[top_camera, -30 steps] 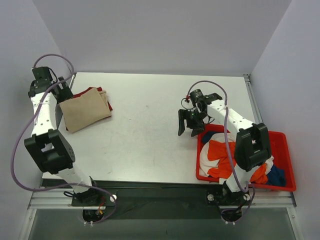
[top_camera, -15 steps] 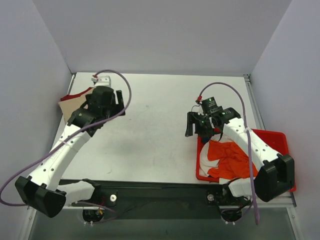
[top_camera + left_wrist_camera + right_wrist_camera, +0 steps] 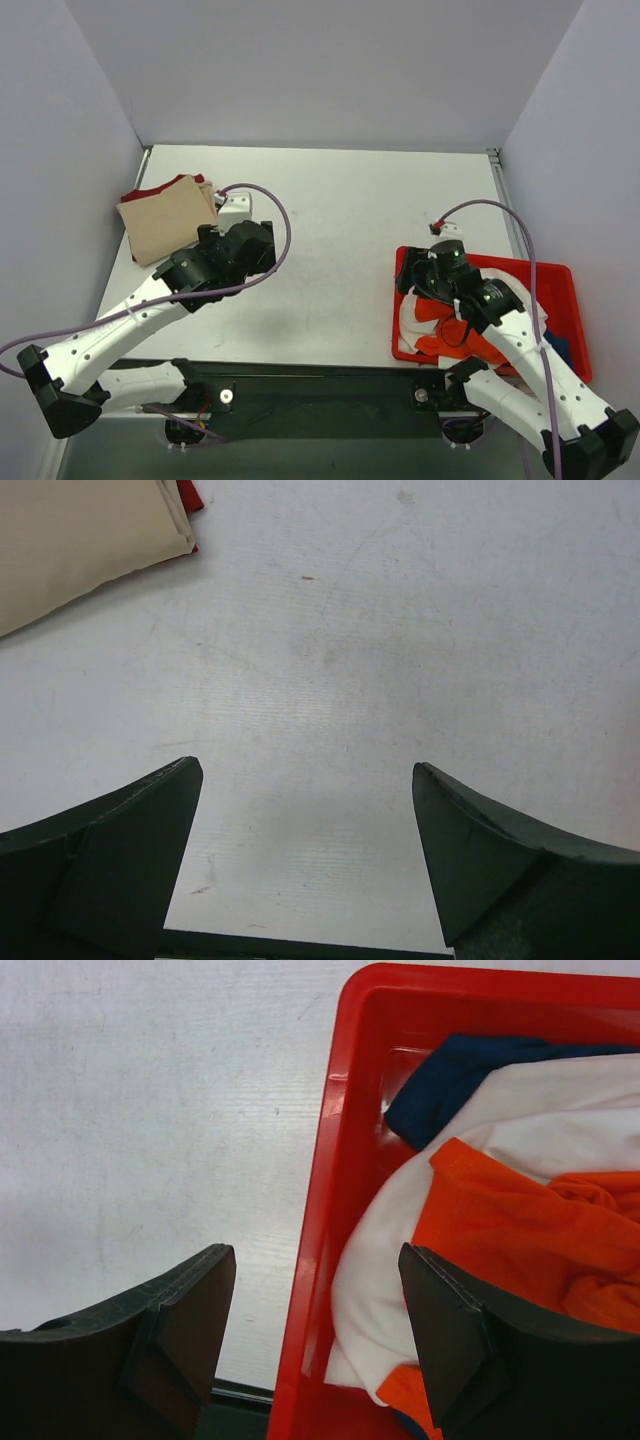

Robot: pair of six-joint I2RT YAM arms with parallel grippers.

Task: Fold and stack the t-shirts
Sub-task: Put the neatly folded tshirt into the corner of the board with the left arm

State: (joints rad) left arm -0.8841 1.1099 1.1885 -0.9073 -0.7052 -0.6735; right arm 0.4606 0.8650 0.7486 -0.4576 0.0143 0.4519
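A folded beige t-shirt (image 3: 168,218) lies at the table's back left on a dark red one (image 3: 165,186). Both also show in the left wrist view: the beige one (image 3: 80,540) and the dark red one (image 3: 188,495). My left gripper (image 3: 215,265) is open and empty over bare table to the right of that stack (image 3: 305,770). An orange t-shirt (image 3: 510,1230), a white one (image 3: 370,1260) and a blue one (image 3: 450,1075) lie bunched in the red bin (image 3: 330,1160). My right gripper (image 3: 317,1250) is open and empty, straddling the bin's left rim above it (image 3: 440,275).
The red bin (image 3: 560,270) stands at the table's front right corner. The table's near edge shows dark at the bottom of both wrist views. White walls close off the back and both sides.
My left arm has swung from the back-left stack out toward the table's middle front. My right arm has shifted slightly right and up at the bin's left rim.
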